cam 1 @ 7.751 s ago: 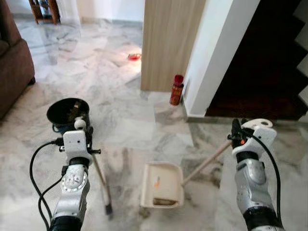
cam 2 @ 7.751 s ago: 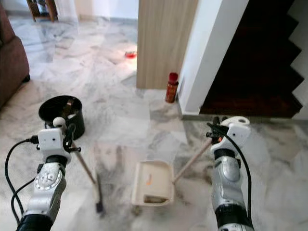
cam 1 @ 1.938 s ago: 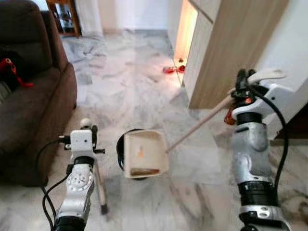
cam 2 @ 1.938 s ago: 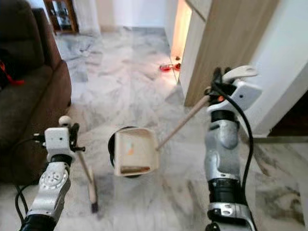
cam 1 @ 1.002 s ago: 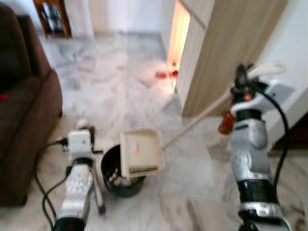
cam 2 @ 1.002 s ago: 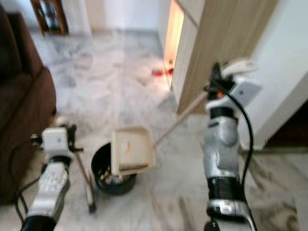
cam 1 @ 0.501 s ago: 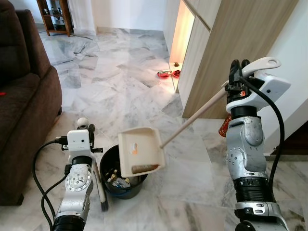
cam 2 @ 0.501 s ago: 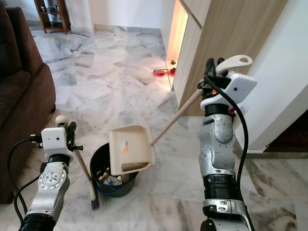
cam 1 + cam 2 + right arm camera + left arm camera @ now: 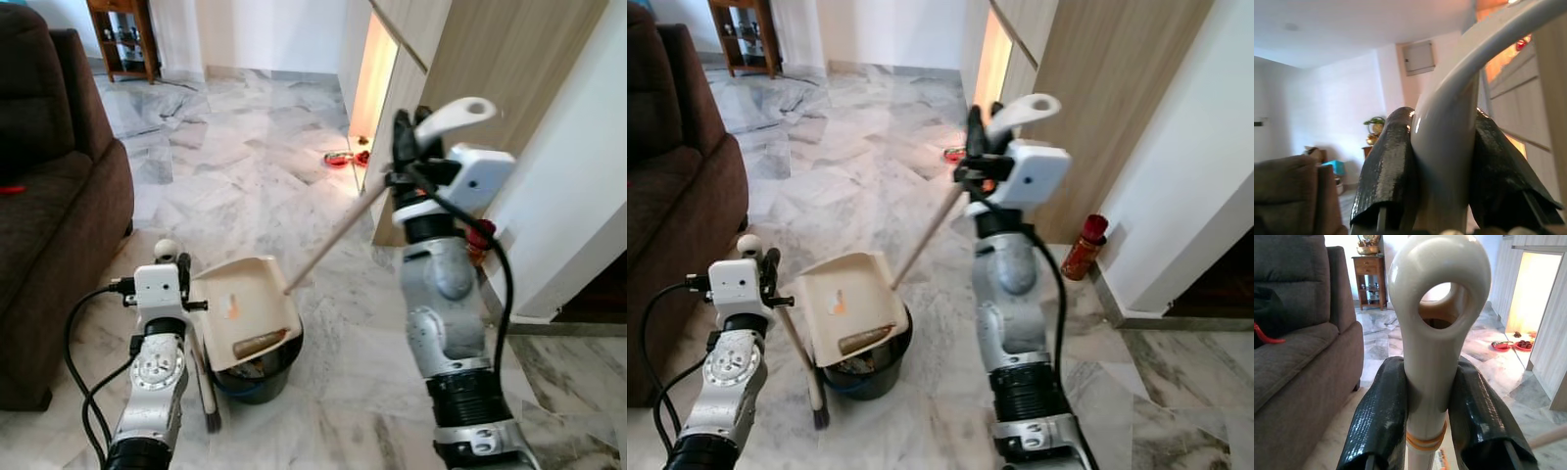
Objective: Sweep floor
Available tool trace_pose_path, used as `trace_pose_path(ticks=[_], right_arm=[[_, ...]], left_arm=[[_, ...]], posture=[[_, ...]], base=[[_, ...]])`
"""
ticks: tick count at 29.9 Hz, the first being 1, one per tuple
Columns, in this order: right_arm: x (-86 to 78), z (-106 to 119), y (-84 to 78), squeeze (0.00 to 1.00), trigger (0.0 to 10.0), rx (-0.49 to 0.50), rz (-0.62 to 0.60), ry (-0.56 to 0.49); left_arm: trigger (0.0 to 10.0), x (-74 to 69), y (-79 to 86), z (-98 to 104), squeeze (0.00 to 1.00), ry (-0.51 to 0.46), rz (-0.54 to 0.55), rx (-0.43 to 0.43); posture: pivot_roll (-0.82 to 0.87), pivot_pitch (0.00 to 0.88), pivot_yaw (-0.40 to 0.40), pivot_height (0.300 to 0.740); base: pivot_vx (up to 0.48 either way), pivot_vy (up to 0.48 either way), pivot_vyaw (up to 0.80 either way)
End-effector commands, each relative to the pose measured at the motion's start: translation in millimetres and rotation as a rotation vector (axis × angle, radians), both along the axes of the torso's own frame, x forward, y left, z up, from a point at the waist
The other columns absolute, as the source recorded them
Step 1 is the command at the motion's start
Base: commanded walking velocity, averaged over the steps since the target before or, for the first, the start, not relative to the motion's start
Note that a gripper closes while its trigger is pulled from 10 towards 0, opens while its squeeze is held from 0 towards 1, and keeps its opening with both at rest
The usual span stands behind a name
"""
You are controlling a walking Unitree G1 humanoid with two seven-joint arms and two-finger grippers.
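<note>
Dustpan [image 9: 243, 311], cream coloured, hangs tilted over the black bin [image 9: 257, 370], with its open edge pointing left toward the broom. A brown piece of rubbish [image 9: 257, 343] lies in the low end of the dustpan, and an orange mark is on its inner face. Its long wooden handle [image 9: 333, 238] rises from the dustpan, away from the bin, up to the right gripper [image 9: 404, 157]. The jaws of this gripper are closed on the pale plastic grip at the top of the handle; in the right wrist view the black fingers [image 9: 1385, 188] press it from both sides.

On the other side of the bin the left gripper [image 9: 174, 270] holds the broom [image 9: 203, 377] upright. Its jaws are closed around the white handle end with the round hole [image 9: 1436, 333]. The broom head rests on the marble floor [image 9: 235, 176] just beside the bin.

A brown sofa [image 9: 49, 215] stands further from the bin on the broom's side. Beyond the bin is a wooden cabinet [image 9: 470, 78], and a red bottle [image 9: 1081, 247] stands at the base of the white wall near it.
</note>
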State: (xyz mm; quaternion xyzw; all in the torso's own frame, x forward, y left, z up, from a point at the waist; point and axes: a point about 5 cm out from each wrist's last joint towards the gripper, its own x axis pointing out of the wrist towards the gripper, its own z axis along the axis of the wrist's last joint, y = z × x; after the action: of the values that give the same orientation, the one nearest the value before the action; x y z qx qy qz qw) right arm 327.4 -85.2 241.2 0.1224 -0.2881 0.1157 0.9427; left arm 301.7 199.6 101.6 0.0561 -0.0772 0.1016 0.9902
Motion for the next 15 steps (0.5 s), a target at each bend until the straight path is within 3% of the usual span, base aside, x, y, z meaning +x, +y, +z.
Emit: trace_pose_path(ticks=[1,15], right_arm=[[-12.2,21,1.3,0.00,10.0,-0.003,-0.017,-0.136],[-29.2,31,18.2,0.00,10.0,-0.050,-0.058,-0.250]], left_arm=[[10.0,4.1,-6.7,13,0.00,-0.067,-0.032,0.012],[10.0,3.7,-10.1,13,0.00,-0.069,-0.047,0.015]], posture=[[0.10,0.000,-0.081,0.740],[0.10,0.000,-0.083,0.740]], base=[[0.000,0.000,0.00],[0.000,0.000,0.00]])
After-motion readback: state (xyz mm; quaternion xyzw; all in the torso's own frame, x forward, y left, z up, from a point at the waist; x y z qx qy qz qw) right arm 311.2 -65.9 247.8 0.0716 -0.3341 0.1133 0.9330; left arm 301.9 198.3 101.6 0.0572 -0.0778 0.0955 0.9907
